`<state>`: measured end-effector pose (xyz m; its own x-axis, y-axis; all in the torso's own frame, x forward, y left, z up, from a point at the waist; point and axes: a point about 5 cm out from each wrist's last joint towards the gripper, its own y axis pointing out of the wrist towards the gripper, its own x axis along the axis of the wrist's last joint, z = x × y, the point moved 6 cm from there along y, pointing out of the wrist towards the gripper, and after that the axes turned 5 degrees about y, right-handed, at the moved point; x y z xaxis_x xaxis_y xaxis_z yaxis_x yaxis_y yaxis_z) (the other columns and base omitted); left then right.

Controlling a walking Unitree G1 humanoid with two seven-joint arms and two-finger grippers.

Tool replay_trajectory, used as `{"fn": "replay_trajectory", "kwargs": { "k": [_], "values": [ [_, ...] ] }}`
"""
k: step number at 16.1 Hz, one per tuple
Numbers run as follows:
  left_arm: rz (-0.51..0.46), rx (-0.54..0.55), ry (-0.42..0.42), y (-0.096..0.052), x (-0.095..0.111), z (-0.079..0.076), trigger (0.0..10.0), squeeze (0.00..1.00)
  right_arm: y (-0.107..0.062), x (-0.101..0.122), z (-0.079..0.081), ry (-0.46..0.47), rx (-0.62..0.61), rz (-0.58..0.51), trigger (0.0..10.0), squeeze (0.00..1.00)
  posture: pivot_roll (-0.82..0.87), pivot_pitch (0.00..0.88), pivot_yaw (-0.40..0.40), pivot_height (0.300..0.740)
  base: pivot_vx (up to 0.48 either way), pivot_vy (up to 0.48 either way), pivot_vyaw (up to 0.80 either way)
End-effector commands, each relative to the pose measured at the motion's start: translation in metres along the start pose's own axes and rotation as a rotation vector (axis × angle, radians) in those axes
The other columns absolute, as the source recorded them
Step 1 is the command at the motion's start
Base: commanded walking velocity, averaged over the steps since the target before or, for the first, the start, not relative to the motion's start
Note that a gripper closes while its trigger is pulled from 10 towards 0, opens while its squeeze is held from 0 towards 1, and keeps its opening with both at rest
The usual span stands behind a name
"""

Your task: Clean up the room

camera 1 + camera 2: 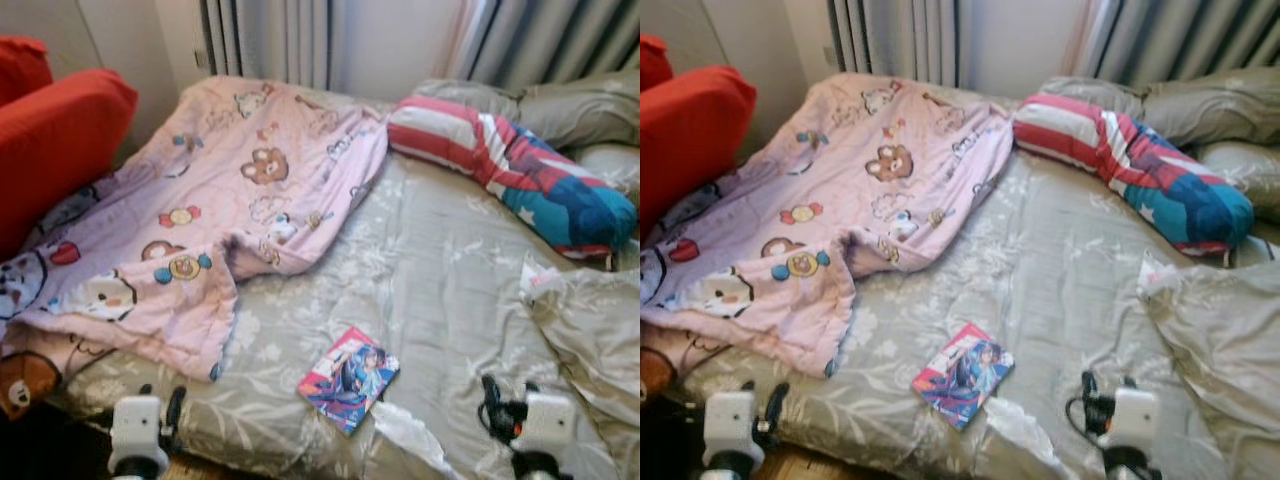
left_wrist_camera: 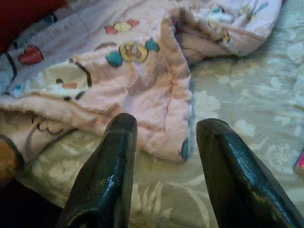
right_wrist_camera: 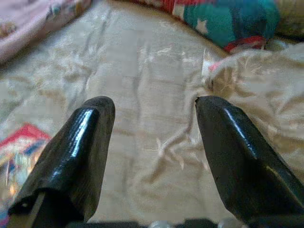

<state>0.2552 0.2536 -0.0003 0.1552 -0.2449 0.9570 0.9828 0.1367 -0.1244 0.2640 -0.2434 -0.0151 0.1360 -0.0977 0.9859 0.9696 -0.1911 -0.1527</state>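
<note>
A pink cartoon-print blanket lies rumpled over the left half of a bed with a grey floral sheet. A colourful book rests flat near the bed's front edge, between my two arms. My left gripper is open and empty, low at the front edge, its fingers pointing at the blanket's near corner. My right gripper is also open and empty, hovering low over bare sheet to the right of the book. A red, white and blue striped pillow lies at the back right.
A crumpled grey duvet is bunched on the right with a small white scrap at its edge. Grey pillows and curtains stand behind. Red cushions sit to the left. A pale wrinkled sheet lies beside the book.
</note>
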Motion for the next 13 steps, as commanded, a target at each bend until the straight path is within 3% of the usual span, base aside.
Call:
{"fn": "replay_trajectory", "kwargs": {
  "k": [1, 7, 10, 13],
  "values": [
    [0.014, 0.002, -0.010, -0.001, -0.001, 0.000, 10.0, 0.00, 0.000, 0.001, 0.001, 0.012, -0.005, 0.002, 10.0, 0.00, 0.13, 0.133, -0.080, 0.740, 0.000, 0.000, 0.00],
    [0.005, -0.031, -0.017, 0.003, 0.002, -0.009, 10.0, 0.00, 0.010, -0.009, 0.019, -0.006, 0.049, 0.065, 10.0, 0.00, 0.13, 0.165, -0.077, 0.740, 0.000, 0.000, 0.00],
    [0.008, -0.027, -0.022, 0.003, 0.003, -0.010, 10.0, 0.00, 0.012, -0.009, 0.022, -0.004, 0.054, 0.080, 10.0, 0.00, 0.13, 0.170, -0.085, 0.726, 0.000, 0.000, 0.00],
    [0.000, -0.022, -0.022, 0.013, 0.010, -0.008, 10.0, 0.00, 0.008, -0.019, 0.028, -0.016, 0.081, 0.127, 10.0, 0.00, 0.14, 0.173, -0.093, 0.696, 0.000, 0.000, 0.00]
  ]
}}
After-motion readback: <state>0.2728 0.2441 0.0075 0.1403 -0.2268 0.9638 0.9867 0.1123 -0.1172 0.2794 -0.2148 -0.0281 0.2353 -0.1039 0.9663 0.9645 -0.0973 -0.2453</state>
